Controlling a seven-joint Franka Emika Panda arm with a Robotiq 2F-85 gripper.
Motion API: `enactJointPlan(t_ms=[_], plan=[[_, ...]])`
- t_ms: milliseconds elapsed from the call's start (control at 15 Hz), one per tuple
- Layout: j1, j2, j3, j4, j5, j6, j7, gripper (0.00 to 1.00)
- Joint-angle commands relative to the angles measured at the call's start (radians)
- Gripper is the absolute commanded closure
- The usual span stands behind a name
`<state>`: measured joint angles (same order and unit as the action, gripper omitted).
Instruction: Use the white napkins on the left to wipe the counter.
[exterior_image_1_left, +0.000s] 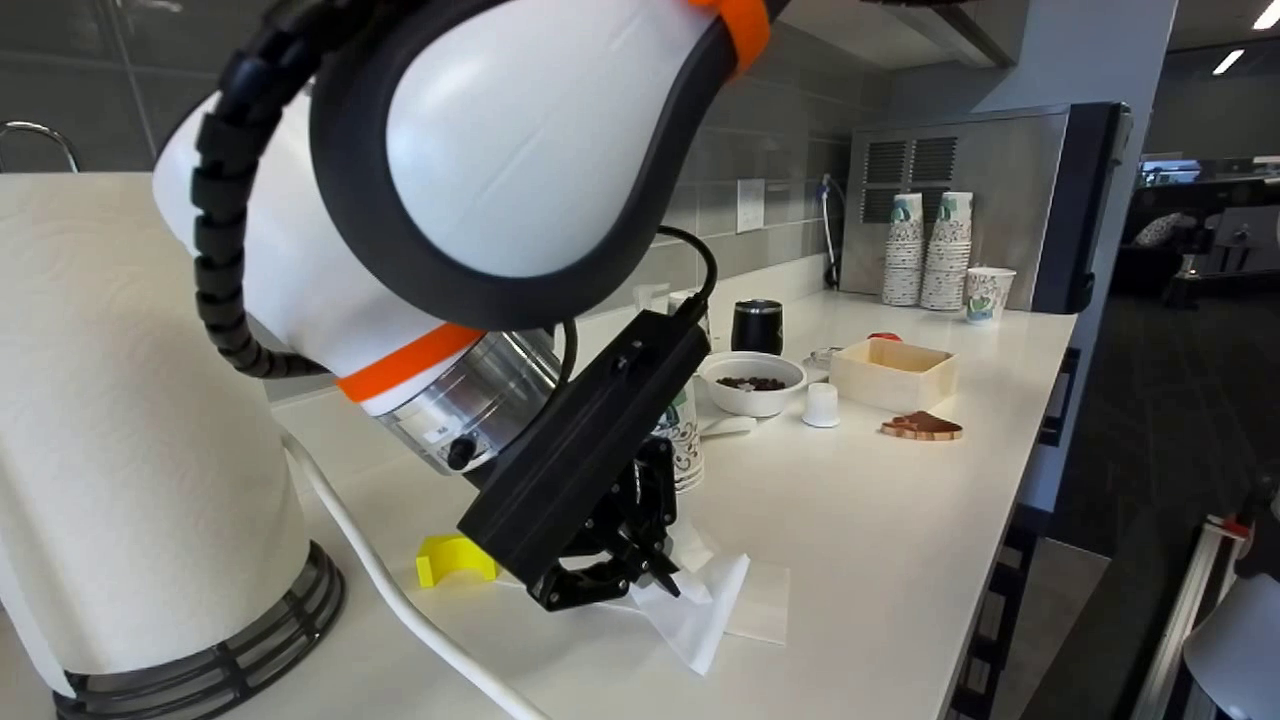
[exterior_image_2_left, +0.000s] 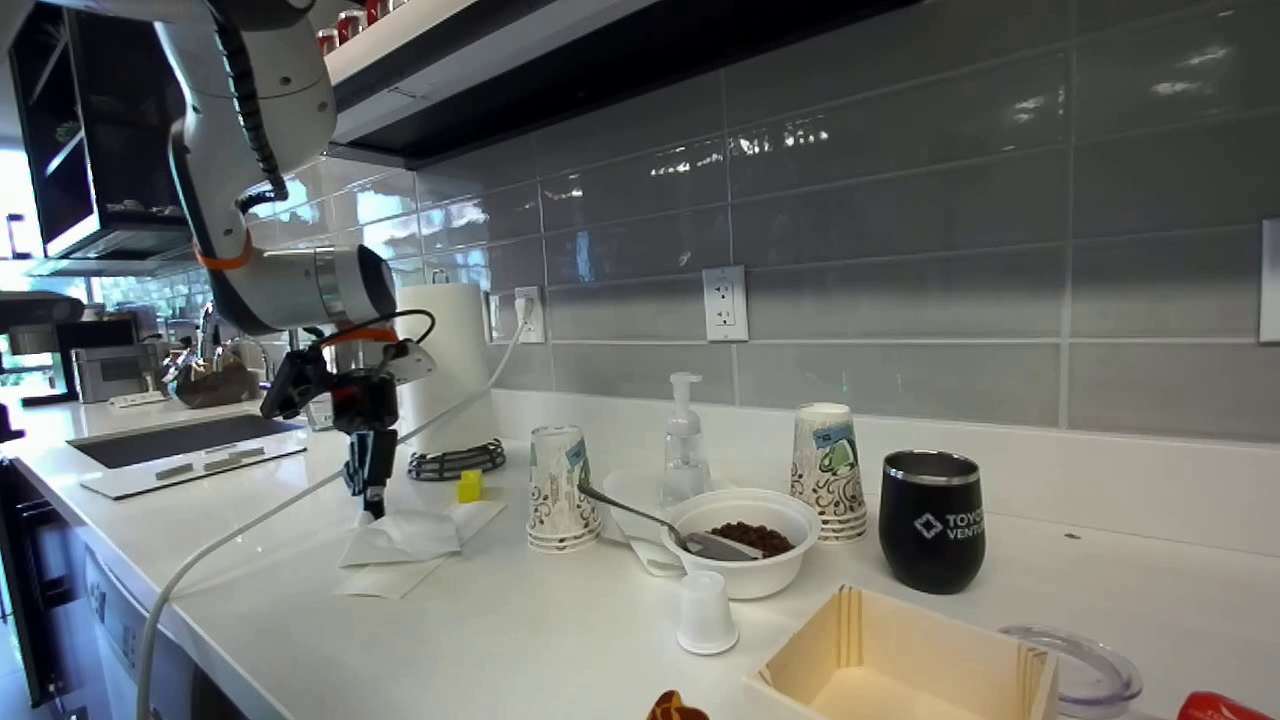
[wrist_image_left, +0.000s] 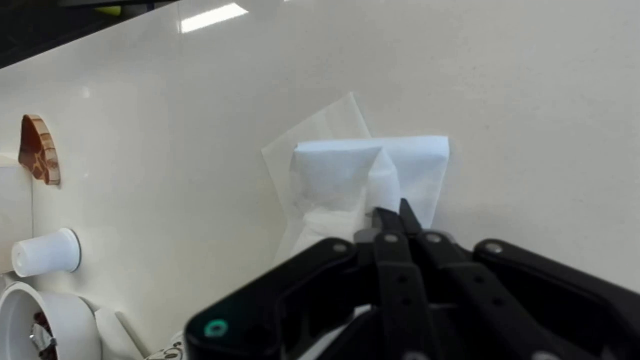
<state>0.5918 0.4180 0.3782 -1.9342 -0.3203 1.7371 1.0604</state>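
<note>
Closest to me, a tall white roll of paper towels (exterior_image_1_left: 140, 430) stands upright off to the side of the black two-fingered gripper (wrist_image_left: 393, 211), which points down, clenched on a puckered fold of a white paper napkin (wrist_image_left: 335, 175), I'd guess so the loose part can drag across the glossy white counter (exterior_image_1_left: 850, 560). That napkin lies partly over a flat second napkin (wrist_image_left: 320, 127), so a sweep might pull both along. Farther on, a round white bowl (exterior_image_1_left: 750, 402) and an open pale wooden box (exterior_image_1_left: 875, 382) sit well apart from them, which should spare both a short wiping stroke.
</note>
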Motion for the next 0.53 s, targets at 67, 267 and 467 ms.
enactJointPlan(t_ms=[67,267,467], plan=[[0.015,0.01,-0.026,0.008,0.069,-0.027,-0.031,1.0],[0.011,0.011,-0.029,-0.009,0.115,-0.009,-0.04,1.0],[0.009,0.017,-0.034,-0.024,0.157,0.013,-0.043,1.0]])
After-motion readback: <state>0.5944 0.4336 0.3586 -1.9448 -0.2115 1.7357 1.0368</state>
